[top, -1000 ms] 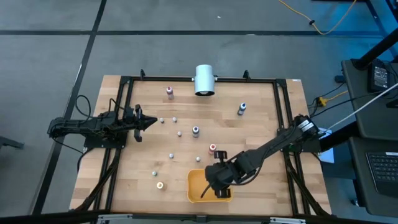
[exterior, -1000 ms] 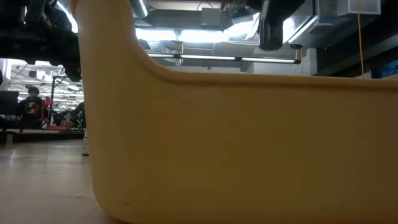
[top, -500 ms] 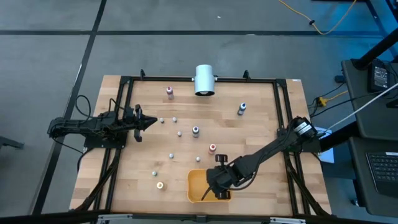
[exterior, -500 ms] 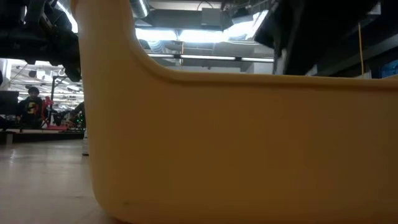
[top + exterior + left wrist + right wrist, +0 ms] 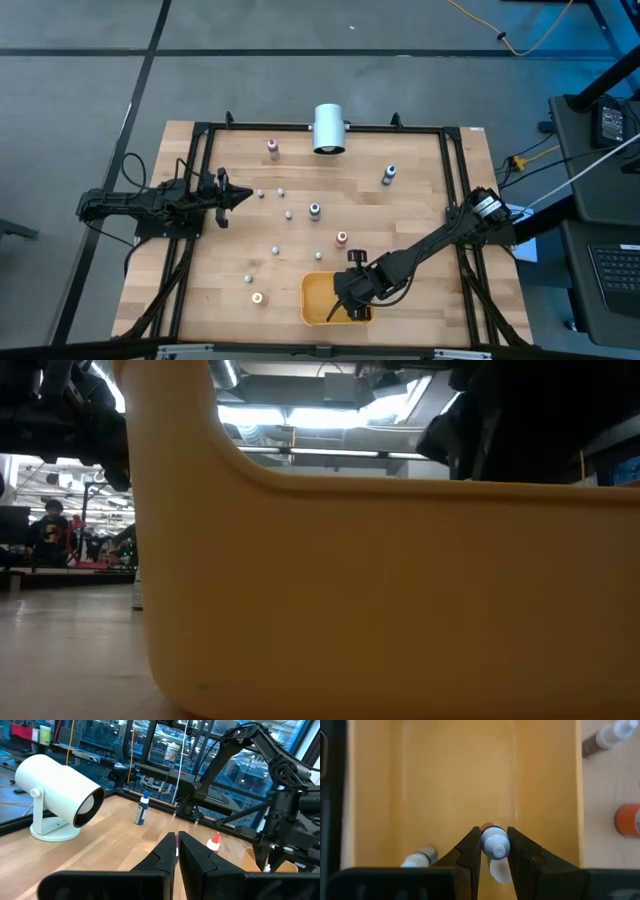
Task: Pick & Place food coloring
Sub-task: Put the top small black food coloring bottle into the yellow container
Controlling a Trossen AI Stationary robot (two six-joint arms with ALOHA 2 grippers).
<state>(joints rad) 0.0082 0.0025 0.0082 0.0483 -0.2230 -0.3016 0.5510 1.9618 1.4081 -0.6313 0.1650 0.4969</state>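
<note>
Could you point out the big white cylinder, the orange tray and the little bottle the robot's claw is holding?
white cylinder (image 5: 328, 128): high view, on its rounded body.
orange tray (image 5: 445, 780): right wrist view, on its bare floor.
held bottle (image 5: 495, 843): right wrist view, on its whitish cap between the right gripper (image 5: 494, 851) fingers.

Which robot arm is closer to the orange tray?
The right. Its claw hangs right over the orange tray, pinching a tiny white-topped bottle. The left claw waits far off by the table's left edge.
</note>
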